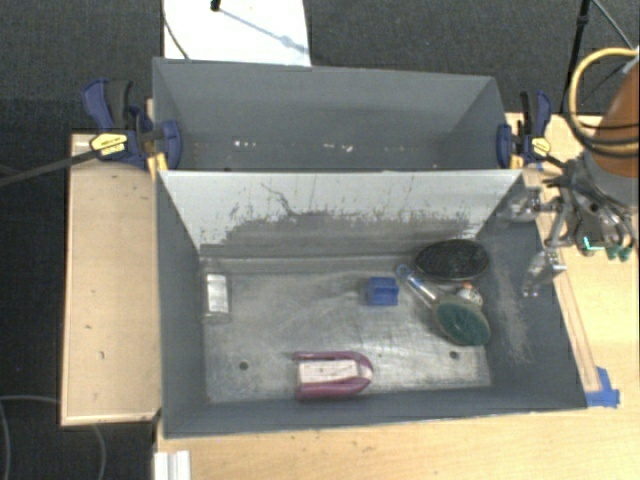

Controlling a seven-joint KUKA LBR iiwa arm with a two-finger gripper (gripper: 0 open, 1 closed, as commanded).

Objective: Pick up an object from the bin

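Camera view: the gripper (545, 253) hangs over the right wall of the bin (545, 353), state unclear.

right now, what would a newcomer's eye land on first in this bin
The purple oblong case, lying alone near the lower wall, stands out most. Then the cluster at right: a black oval brush and a green disc, with the pincer over the bin's right wall.

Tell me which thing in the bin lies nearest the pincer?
The black oval disc at the floor's back right, just left of the pincer. The green round brush lies nearer the front, the blue block farther left.
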